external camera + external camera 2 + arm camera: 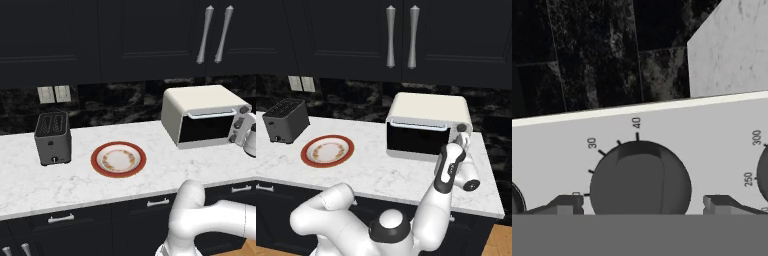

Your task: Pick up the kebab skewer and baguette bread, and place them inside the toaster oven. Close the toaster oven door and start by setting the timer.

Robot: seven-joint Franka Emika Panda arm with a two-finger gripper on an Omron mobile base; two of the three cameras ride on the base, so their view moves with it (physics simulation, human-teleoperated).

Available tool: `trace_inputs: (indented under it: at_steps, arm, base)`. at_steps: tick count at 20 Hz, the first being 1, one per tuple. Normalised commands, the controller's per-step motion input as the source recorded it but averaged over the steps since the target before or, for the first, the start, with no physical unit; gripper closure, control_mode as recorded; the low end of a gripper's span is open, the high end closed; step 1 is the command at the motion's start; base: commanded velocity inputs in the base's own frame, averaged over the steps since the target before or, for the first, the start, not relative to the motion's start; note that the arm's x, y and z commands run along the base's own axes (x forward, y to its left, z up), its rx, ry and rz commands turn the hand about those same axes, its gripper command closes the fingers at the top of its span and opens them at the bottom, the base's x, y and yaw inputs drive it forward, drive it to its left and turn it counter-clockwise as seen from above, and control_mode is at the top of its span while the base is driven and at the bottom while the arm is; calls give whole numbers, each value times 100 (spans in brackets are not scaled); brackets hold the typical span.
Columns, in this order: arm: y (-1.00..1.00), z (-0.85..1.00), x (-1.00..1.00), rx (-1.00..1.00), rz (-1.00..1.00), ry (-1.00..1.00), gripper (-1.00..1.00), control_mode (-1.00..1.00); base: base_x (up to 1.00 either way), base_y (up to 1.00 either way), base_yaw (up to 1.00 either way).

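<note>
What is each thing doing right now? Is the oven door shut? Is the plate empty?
Toaster oven door: shut.
Plate: no food on it.
Toaster: slots look empty.
Gripper: open, a fingertip on each side of a knob.
Upper cabinets: closed.

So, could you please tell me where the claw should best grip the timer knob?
Grip the round grey timer knob across its raised middle ridge, coming straight at the toaster oven control panel. The claw is open with one fingertip on each side, so closing there looks right.
</note>
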Motion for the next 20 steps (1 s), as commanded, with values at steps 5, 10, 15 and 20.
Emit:
trace_inputs:
  at_steps: [5,10,15,20]
  arm:
    - [-12,0,16,0,0,0,-100,-100]
    - [-1,0,0,0,0,0,-100,-100]
    - [3,0,4,0,0,0,100,-100]
    - [0,0,3,1,-1,0,100,-100]
  base:
    - [0,0,0]
    - [0,0,0]
    - [0,0,0]
    - [0,0,0]
